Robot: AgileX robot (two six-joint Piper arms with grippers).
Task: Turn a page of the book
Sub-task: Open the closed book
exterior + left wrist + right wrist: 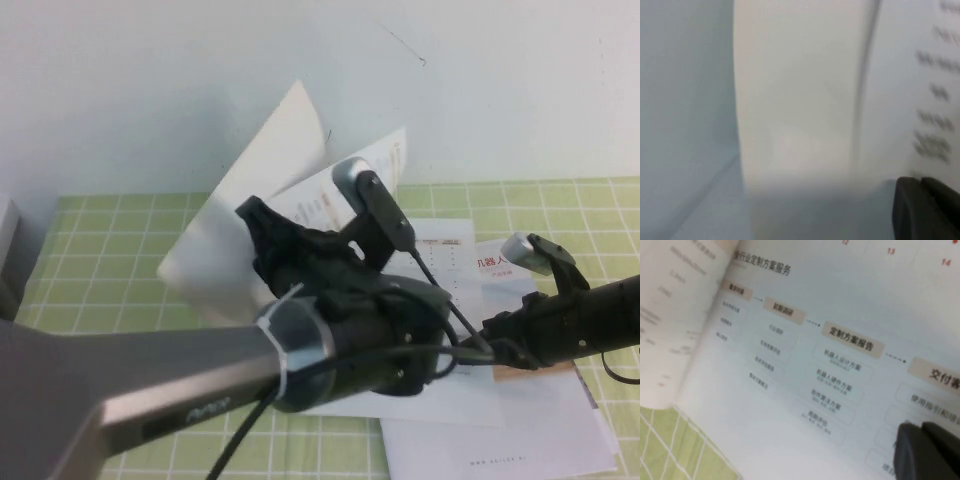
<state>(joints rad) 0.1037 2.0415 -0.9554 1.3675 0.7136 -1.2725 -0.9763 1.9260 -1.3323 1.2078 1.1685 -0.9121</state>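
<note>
On the green grid mat point(120, 250), the book point(450, 260) lies open; the page point(255, 190) stands lifted above its left half, white, thin, glossy, curling. Judged light, floppy, slippery; best held at the free outer edge. Left gripper point(275, 240) against the page, right gripper point(500, 345) over the book's right half; grip of either cannot be told.

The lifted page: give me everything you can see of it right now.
The page is a thin white sheet, standing up from the open book and curling toward the robot's left, its corner against the wall. A second leaf with orange-headed print rises just behind it. The left gripper is at its lower part, but the arm hides the contact. The right gripper sits low over the book's flat printed pages, apart from the page. The left wrist view shows white paper close up, with print on the right.
</note>
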